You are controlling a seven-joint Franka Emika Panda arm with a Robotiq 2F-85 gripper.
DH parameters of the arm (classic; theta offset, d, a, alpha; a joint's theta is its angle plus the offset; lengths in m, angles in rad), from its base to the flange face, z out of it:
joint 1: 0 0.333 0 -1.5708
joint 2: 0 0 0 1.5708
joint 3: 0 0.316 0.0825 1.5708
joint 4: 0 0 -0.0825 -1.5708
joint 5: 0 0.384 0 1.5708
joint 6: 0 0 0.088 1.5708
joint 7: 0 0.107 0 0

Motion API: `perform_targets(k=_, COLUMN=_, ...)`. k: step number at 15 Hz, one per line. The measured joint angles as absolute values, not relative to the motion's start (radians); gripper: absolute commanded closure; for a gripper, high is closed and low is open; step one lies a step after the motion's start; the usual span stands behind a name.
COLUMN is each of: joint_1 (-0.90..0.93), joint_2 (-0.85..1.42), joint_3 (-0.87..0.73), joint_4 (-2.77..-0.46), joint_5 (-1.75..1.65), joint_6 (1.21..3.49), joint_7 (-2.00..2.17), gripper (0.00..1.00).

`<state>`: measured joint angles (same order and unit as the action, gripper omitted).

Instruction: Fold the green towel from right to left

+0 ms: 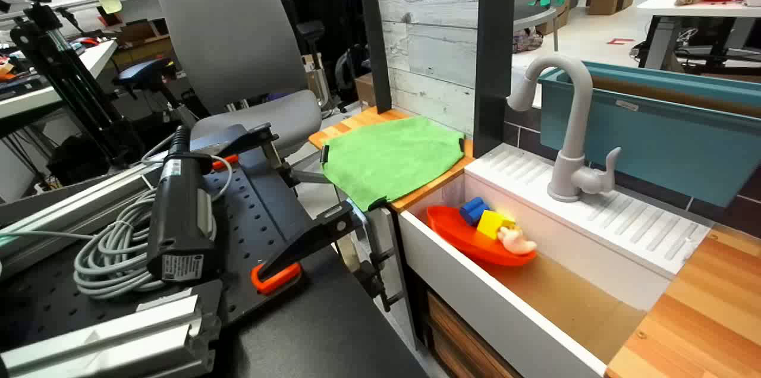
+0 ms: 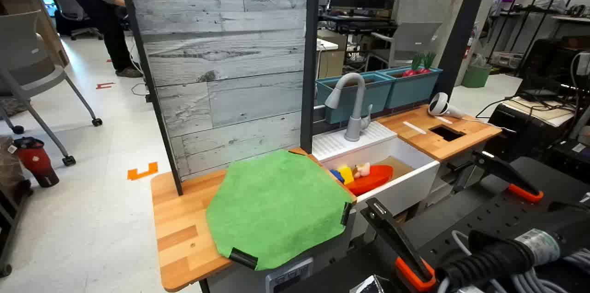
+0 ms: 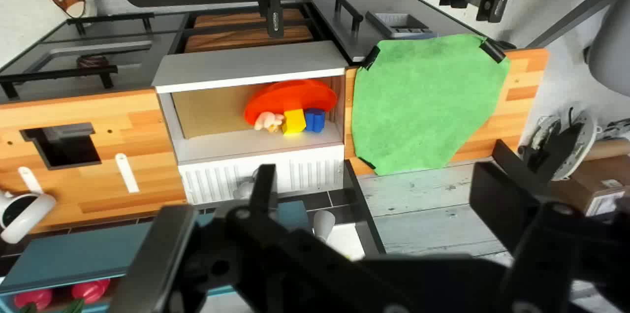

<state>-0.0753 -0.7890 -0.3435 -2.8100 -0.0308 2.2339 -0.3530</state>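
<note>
The green towel (image 1: 392,158) lies spread flat on the wooden counter beside the sink. It also shows in an exterior view (image 2: 276,210) and in the wrist view (image 3: 428,101). Its corners are cut off or tucked, with black tabs at several corners. Its front edge reaches over the counter's front edge. My gripper (image 3: 374,185) shows only in the wrist view, at the bottom, with its fingers wide apart and nothing between them. It appears well above the counter, apart from the towel. The arm and gripper are out of view in both exterior views.
A white sink (image 1: 505,312) beside the towel holds a red boat-like dish (image 1: 475,241) with small toys. A grey faucet (image 2: 355,108) rises behind it. An upright wood panel (image 2: 226,62) borders the counter's back. Black clamps (image 2: 396,242) and a dark table stand in front.
</note>
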Motion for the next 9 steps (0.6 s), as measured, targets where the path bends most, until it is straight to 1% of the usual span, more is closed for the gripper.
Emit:
perform_targets(k=5, joint_1=-0.071, joint_2=-0.772, joint_3=-0.326, joint_4=-2.803, joint_5=-0.027, joint_6=2.233, joint_7=-0.350, gripper=0.00)
perform_targets(k=9, joint_1=-0.026, joint_2=-0.697, joint_3=-0.276, joint_4=-2.779, joint_5=0.025, joint_6=2.274, joint_7=-0.308, gripper=0.00)
